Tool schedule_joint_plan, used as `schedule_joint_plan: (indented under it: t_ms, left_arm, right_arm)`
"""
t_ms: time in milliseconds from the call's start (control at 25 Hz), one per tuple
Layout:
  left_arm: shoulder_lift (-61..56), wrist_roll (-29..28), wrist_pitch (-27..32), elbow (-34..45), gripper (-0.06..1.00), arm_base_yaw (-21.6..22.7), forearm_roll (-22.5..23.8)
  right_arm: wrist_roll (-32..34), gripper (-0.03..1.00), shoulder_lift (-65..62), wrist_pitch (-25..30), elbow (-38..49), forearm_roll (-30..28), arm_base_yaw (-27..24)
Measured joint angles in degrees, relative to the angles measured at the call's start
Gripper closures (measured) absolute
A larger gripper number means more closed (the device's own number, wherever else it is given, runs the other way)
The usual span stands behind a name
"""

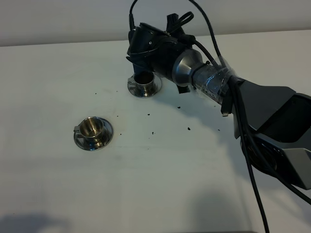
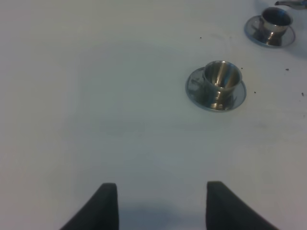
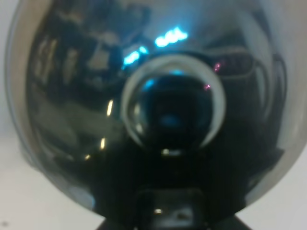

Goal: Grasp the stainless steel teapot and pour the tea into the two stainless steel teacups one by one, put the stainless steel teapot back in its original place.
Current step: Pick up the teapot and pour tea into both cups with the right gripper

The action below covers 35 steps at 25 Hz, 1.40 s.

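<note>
White table [image 1: 58,194] across whole view. Right arm [image 1: 267,104] stretched in from the right to far side. Right gripper [image 1: 167,53] clenched on stainless steel teapot [image 3: 72,120], held aloft and tipped. Pot body right up against wrist camera, filling that view with dark reflections. Spout [image 2: 290,3] tip just above far teacup [image 1: 144,81]; contact with rim impossible to tell. Dark inside that cup. Left gripper [image 2: 160,206] released, fingers spread, only table surface between them, well apart from near teacup [image 1: 92,130]. Shiny inside near teacup. Dark specks [image 1: 188,128] scattered on table between cups and arm.
</note>
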Motion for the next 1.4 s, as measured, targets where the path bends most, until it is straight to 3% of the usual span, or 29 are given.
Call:
schedule_joint_plan:
  t_ms: [400,680,1160,1400]
  left_arm:
    - [0.0,0.0,0.0,0.0,0.5,0.0,0.0]
    - [0.0,0.0,0.0,0.0,0.5,0.0,0.0]
    - [0.0,-0.1,0.0,0.0,0.5,0.0,0.0]
    - [0.0,-0.1,0.0,0.0,0.5,0.0,0.0]
  right_arm:
    - [11.6,0.79,-4.1,0.1,0.0,7.5,-0.1]
    - [22.6,0.79,-12.5,0.1,0.6,19.8,-0.2]
    - [24.8,0.79,-18.9,-0.4,19.2,34.0,-1.9]
    - [24.7,0.79,-18.9,-9.6,26.9,37.2,-4.7]
